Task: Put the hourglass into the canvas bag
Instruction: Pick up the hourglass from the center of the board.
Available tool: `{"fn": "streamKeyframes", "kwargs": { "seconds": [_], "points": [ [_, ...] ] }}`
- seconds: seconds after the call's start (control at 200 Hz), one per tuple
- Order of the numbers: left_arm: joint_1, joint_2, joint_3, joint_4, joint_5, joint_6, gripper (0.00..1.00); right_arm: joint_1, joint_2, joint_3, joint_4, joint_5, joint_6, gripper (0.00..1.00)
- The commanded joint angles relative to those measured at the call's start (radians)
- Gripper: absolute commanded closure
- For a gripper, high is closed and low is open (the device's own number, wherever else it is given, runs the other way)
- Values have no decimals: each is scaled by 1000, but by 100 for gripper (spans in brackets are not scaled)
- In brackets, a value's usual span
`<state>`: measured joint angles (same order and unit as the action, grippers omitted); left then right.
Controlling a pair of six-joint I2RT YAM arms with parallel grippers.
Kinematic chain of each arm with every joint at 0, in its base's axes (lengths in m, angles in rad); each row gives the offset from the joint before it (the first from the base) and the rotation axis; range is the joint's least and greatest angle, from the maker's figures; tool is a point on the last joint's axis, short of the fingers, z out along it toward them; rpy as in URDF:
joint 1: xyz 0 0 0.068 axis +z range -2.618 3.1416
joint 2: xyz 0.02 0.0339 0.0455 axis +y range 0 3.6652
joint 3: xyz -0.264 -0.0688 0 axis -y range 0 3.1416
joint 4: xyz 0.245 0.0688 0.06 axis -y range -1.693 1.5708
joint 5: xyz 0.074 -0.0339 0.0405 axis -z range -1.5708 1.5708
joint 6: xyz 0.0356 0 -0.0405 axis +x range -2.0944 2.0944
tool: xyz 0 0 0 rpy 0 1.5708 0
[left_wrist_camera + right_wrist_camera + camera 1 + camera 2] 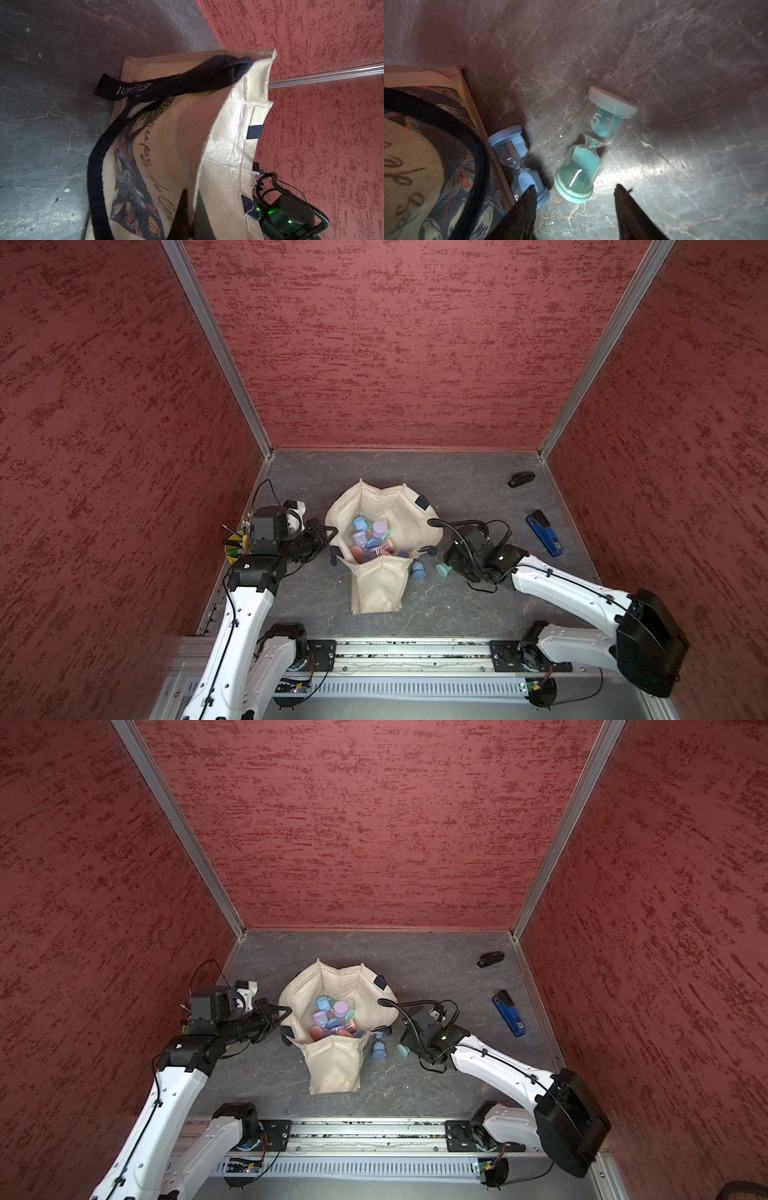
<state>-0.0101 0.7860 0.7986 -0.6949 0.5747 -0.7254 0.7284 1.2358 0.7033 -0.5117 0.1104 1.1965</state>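
Hourglass (588,145), the teal one, lies flat near the bag (378,585); right gripper (575,185) has its jaws apart right at its end, left gripper (190,209) is clamped on the bag rim.

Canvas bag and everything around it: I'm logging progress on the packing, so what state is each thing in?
canvas bag, mouth open, several hourglasses piled inside
teal hourglass, lying on its side on the table, outside the bag
blue hourglass, on the table beside the bag, outside it
left end effector, shut on the canvas bag's rim
right end effector, open, empty, just short of the teal hourglass
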Motion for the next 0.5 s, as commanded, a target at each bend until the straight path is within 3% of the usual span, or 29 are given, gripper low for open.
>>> {"fn": "streamKeyframes", "kwargs": {
  "seconds": [0.0,0.496],
  "points": [
    [10,-17,-2,42,5,18,100,-5,18,-13,30,-15,45,37],
    [13,-24,-15,43,8,22,100,-6,96,-33,114,-37,127,35]
  ]
}}
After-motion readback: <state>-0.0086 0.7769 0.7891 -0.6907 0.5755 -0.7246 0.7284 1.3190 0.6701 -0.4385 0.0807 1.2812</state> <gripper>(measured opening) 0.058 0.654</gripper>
